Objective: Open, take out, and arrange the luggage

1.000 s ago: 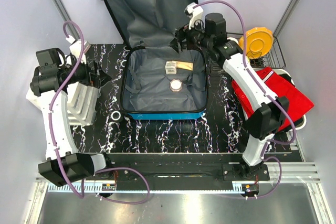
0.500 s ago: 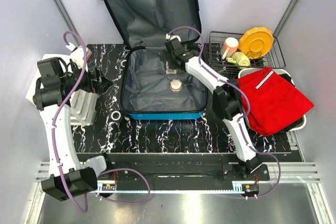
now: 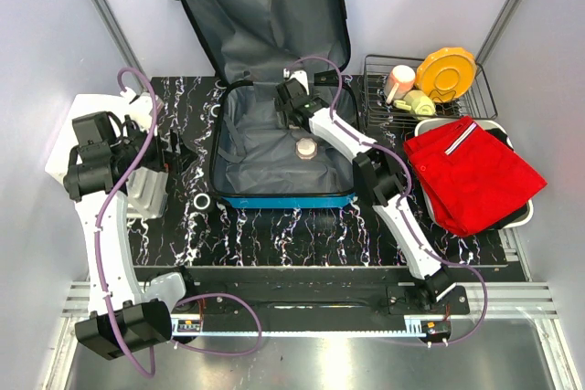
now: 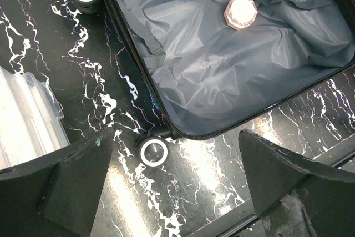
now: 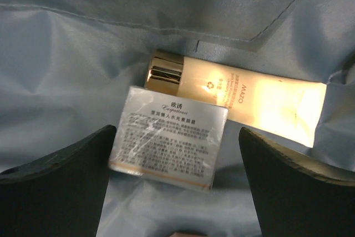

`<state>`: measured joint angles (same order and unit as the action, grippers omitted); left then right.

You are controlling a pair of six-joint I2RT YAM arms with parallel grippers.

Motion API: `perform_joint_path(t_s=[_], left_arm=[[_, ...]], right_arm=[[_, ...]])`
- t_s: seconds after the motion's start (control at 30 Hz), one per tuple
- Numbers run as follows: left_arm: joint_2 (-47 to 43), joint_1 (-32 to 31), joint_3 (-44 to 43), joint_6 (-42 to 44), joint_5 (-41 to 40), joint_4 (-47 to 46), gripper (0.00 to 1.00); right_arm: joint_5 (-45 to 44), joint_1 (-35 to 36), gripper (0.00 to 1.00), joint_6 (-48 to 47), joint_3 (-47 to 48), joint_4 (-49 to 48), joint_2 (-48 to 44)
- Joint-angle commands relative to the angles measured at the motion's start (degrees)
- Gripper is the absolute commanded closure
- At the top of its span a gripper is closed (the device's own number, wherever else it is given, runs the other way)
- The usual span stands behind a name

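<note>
While the left tool (image 4: pixel 175 137) and right tool (image 5: pixel 177 131) gape empty, the luggage (image 3: pixel 251 148) lies unzipped, grey-lined, blue-edged.

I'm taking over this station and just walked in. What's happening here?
The blue suitcase lies open on the table, lid propped up. The right claw is open and hovers inside it over a small silver box beside a cream tube with a gold cap; nothing is gripped yet. A pink jar also sits on the lining. The left claw is open and empty above the table beside the suitcase.
</note>
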<state>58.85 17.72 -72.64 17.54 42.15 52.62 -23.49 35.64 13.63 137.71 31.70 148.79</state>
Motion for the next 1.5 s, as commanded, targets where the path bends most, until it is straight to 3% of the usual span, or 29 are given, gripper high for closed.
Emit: perform_joint_path(t_s=[0.0,0.1,0.2,0.3,0.37,0.4,0.5,0.6,0.63,0.7,0.77,0.8,0.93,1.0,1.03,1.13,1.23,1.47], left_arm=[[-1.55,-0.14,0.48,0.48,-1.45,-2.26,0.01],[-1.37,-0.14,0.4,0.92,-1.9,-2.35,0.01],[-0.67,-0.14,-0.48,2.06,-1.37,-1.21,0.01],[1.44,-0.14,-1.89,3.64,0.03,0.72,0.01],[2.76,-0.14,-2.68,4.86,1.17,1.17,0.01],[3.02,-0.14,-2.94,5.13,2.75,1.52,0.01],[4.25,-0.14,-3.73,6.63,6.26,1.52,0.01],[4.96,-0.23,-5.05,8.3,10.47,1.52,0.01],[5.39,-0.4,-5.4,8.73,11.54,1.52,0.01],[6.1,-1.63,-6.81,7.7,12.51,0.82,0.01],[8.11,-2.85,-9.52,1.66,13.3,0.12,0.01],[9.95,-3.38,-10.67,-0.99,15.57,0.11,0.01],[12.6,-6.46,-12.53,-16.98,22.52,-4.0,0.01],[11.73,-9.44,-10.86,-29.1,23.67,-11.02,0.01],[11.03,-10.5,-9.81,-37.23,23.85,-14.01,0.01],[8.83,-14.89,-5.68,-45.03,24.38,-23.08,0.01],[7.51,-19.54,-2.95,-46.28,23.86,-24.41,0.01],[4.88,-23.34,0.56,-48.29,23.94,-27.81,0.01]], right_arm=[[-5.87,0.75,0.02,-1.5,3.09,-3.84,2.29],[-5.44,0.75,0.1,-1.76,2.83,-3.49,1.68],[-1.14,0.57,0.25,-3.95,1.34,-3.31,-1.65],[5.1,0.14,0.56,-7.2,-0.95,-3.31,-6.4],[10.28,-0.39,0.71,-10.18,-2.97,-3.14,-10.35],[12.91,-0.65,0.73,-11.77,-3.76,-3.14,-11.84],[28.27,-2.67,0.74,-17.66,-7.62,-2.7,-18.87],[52.16,-6.8,0.75,-20.13,-13.32,-2.35,-28.87],[62.14,-7.94,0.77,-20.13,-14.21,-2.61,-30.56],[66.71,-9.44,0.89,-21.79,-17.89,-3.05,-35.9],[67.6,-9.36,0.95,-28.44,-22.55,-5.15,-40.49],[67.52,-9.45,0.96,-30.31,-29.97,-7.51,-45.9],[64.11,-7.53,0.97,-40.23,-53.29,-33.63,-60.7],[61.73,-5.33,0.98,-48.67,-63.9,-41.24,-66.66],[60.5,-3.75,0.98,-49.83,-66.84,-49.9,-68.09],[61.45,-0.94,0.96,-50.98,-71.44,-57.78,-70.74],[61.19,1.88,0.96,-52.29,-72.4,-61.48,-71.1],[61.36,9.97,0.98,-56.16,-74.43,-68.44,-69.95]])
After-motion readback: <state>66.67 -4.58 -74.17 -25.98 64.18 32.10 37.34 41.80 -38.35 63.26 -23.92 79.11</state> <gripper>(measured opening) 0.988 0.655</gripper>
